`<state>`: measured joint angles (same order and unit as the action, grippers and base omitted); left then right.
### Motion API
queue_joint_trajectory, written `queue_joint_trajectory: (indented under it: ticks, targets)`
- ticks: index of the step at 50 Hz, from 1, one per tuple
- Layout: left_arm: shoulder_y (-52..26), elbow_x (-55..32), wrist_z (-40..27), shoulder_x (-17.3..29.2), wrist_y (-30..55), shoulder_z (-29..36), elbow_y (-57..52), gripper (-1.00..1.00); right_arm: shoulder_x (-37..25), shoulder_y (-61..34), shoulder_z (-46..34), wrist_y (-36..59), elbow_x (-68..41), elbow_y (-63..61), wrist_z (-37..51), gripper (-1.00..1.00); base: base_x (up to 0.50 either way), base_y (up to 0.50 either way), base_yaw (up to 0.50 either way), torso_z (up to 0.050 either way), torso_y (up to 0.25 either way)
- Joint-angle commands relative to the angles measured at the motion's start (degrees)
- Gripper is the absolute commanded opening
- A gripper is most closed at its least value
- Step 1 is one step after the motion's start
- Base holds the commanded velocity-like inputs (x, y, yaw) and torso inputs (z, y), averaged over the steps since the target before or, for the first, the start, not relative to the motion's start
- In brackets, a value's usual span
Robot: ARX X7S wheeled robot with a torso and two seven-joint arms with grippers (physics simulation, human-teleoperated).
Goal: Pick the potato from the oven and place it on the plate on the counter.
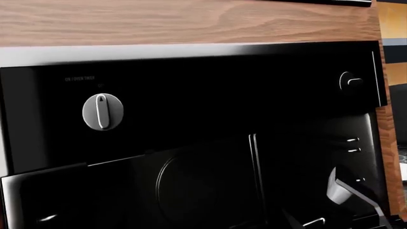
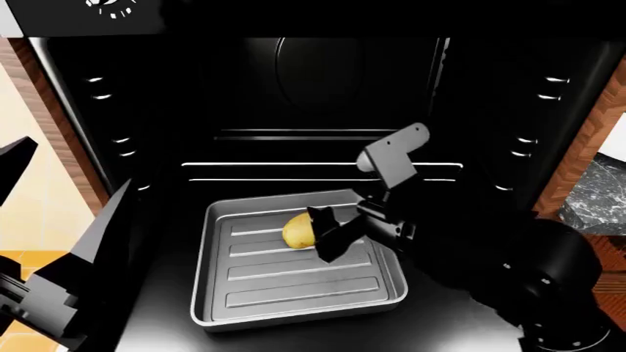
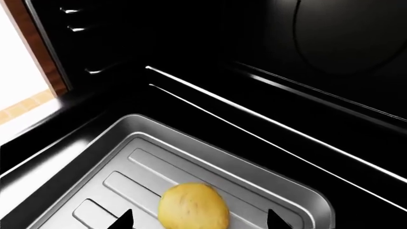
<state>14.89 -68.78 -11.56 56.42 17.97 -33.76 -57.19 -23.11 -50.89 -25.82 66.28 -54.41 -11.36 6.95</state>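
The right claw (image 3: pixel 198 220), fingers apart, is still short of the potato (image 3: pixel 193 206) low in the frame, on the oven's tray (image 3: pixel 299 200). The reach is still going on; next comes moving further in to it. The left claw's state can't be told.

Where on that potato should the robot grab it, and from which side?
Across its narrow middle, coming from above and from the oven's open front. The potato is a small smooth oval lying loose on the tray, so the short axis probably fits best between the fingertips. The right tool is nearing it, open, not yet around it.
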Motion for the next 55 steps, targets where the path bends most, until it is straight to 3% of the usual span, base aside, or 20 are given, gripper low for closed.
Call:
queue_joint_trajectory:
  ticks: [1,28,55]
  targets:
    - [0.45,0.02,-0.04,-0.05,-0.09,-0.19,-0.13,1.0,1.31,-0.95,-2.49,-2.35,2.38,3.95,-2.03,1.0,0.0,0.0,0.0,0.0,0.0]
    - [0.99,1.65,1.01,-1.06,-0.61,1.0,0.54,1.0,5.56,-3.74,-8.4,-8.16,8.39,16.17,-6.7,1.0,0.0,0.0,0.0,0.0,0.0]
    - [1.86,1.55,1.14,-1.02,-0.92,0.61,0.34,1.0,6.95,-4.08,-11.41,-7.35,8.89,20.78,-8.11,1.0,0.0,0.0,0.0,0.0,0.0]
